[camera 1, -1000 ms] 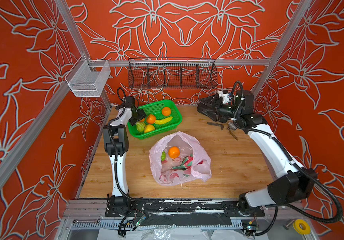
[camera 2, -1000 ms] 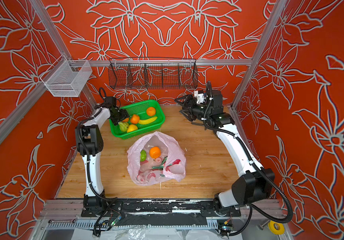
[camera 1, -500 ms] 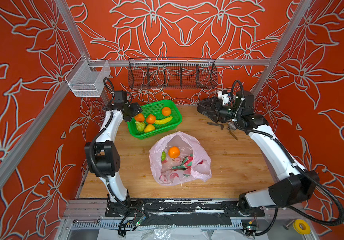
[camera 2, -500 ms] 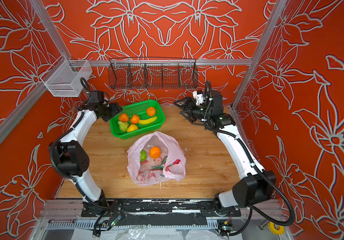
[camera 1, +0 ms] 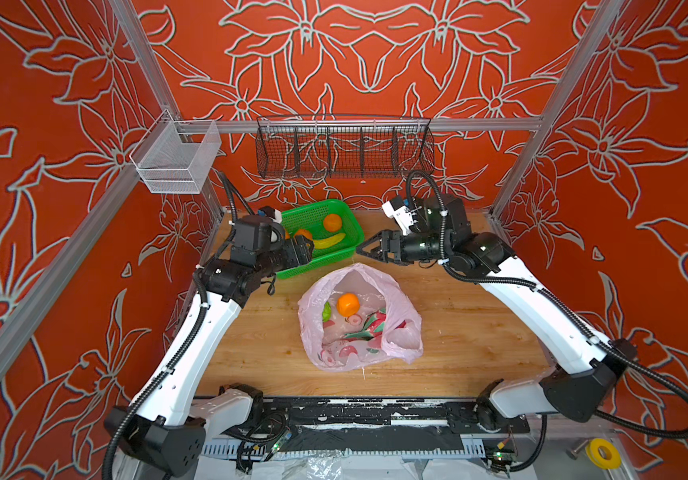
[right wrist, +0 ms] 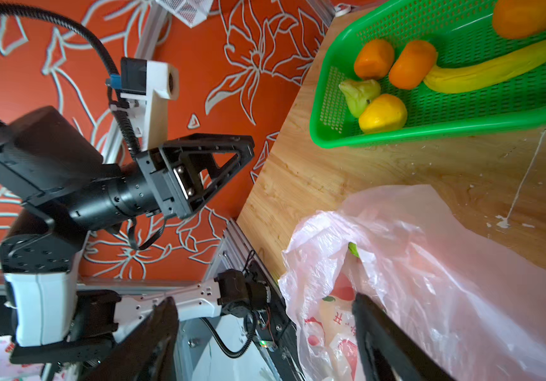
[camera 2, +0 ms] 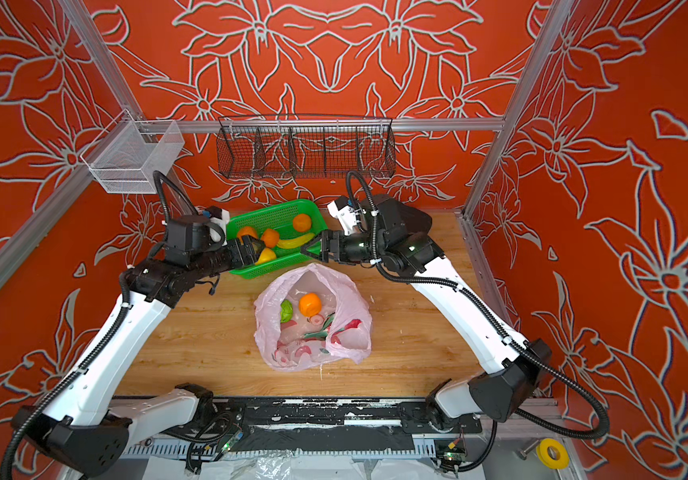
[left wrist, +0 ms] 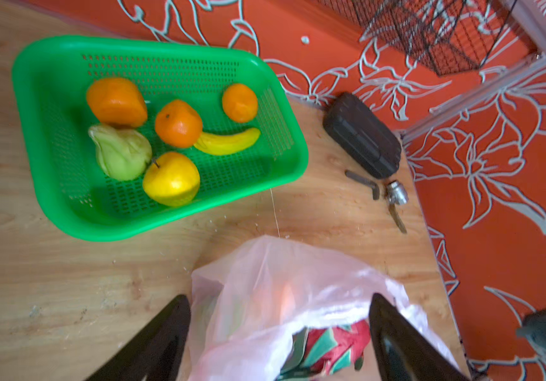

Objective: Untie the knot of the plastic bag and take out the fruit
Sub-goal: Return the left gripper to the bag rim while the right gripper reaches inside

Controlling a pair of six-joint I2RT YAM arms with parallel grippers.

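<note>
- Left gripper (camera 1: 307,249): jaws released and spread wide, with nothing between them. In the left wrist view (left wrist: 278,297) they frame the plastic bag (left wrist: 281,273) lying below.
- Right gripper (camera 1: 362,250): jaws released, spread and empty. Its tips point towards the left gripper, with a clear gap between the two.
- The plastic bag sits on the table (camera 1: 479,324), below both sets of jaws and on the robot-base side of them. Its mouth gapes upward, and its far edge lies under the gap between the grippers.
- Fruit in the bag: an orange (camera 1: 348,304) lies nearest the jaws with a green fruit (camera 1: 327,311) just beside it. A dragon fruit (camera 1: 369,328) lies farther from the jaws.
- Green basket (left wrist: 159,49): in both top views it lies beneath and beyond the left jaws, and just beside the right jaw tips.
- Basket contents: three oranges (left wrist: 178,123), a yellow fruit (left wrist: 171,179), a knobbly green fruit (left wrist: 121,153) and a banana (left wrist: 228,142).
</note>
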